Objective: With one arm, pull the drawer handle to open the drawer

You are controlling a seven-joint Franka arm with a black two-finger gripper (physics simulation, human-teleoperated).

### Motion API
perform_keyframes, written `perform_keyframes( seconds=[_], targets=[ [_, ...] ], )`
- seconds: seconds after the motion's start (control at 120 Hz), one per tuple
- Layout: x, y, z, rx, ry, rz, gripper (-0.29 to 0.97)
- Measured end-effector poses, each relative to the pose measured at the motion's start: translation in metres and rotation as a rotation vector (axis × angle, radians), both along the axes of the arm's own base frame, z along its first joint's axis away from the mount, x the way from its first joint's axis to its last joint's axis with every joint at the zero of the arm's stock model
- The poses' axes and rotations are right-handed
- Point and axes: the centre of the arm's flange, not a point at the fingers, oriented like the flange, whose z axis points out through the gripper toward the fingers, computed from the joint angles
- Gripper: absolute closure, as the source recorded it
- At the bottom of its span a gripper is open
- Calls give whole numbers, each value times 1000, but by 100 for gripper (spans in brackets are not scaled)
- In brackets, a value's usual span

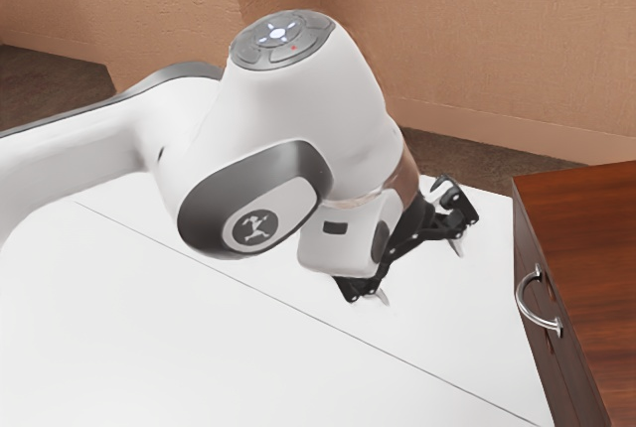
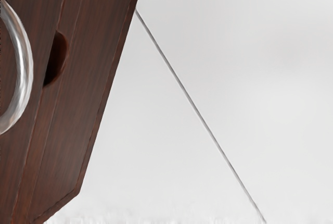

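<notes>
- Drawer handle (image 1: 538, 304): curved metal bow on the front of the dark wooden drawer unit (image 1: 586, 248), at the exterior view's right, by the white table (image 1: 149, 348).
- Not yet touched; drawer front seemingly flush with its frame in both views, so probably nothing opened.
- Gripper (image 1: 421, 270): jaws spread wide, pinching nothing, hovering over the table, near the handle but apart from it, toward the exterior view's left.
- Left to do, by this reading: closing the gap, bringing the jaws around the bow, clamping, then pulling back.
- Open room: bare tabletop between gripper and drawer front, crossed by a thin seam line (image 1: 248, 283); nothing in the path.
- Edges to mind: the wooden front just behind the bow, with little space for a finger; the unit's top corner above.
- Pull likely toward the exterior view's left, over open table.
</notes>
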Motion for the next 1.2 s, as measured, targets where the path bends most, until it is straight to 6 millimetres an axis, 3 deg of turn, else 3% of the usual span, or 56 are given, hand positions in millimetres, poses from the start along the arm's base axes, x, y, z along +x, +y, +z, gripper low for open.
perform_keyframes(
  seconds=[0.092,0.258,0.525,0.783,0.992,1.2],
  targets=[
    [10,19,-7,-54,-33,9,0],
    [8,-5,-16,-169,-94,-79,0],
    [19,-6,-32,-202,-166,-155,0],
    [19,-6,-56,-175,-192,-217,0],
    [16,-16,-61,-168,-224,-268,0],
    [14,-13,-72,-154,-226,-288,0]
  ],
)
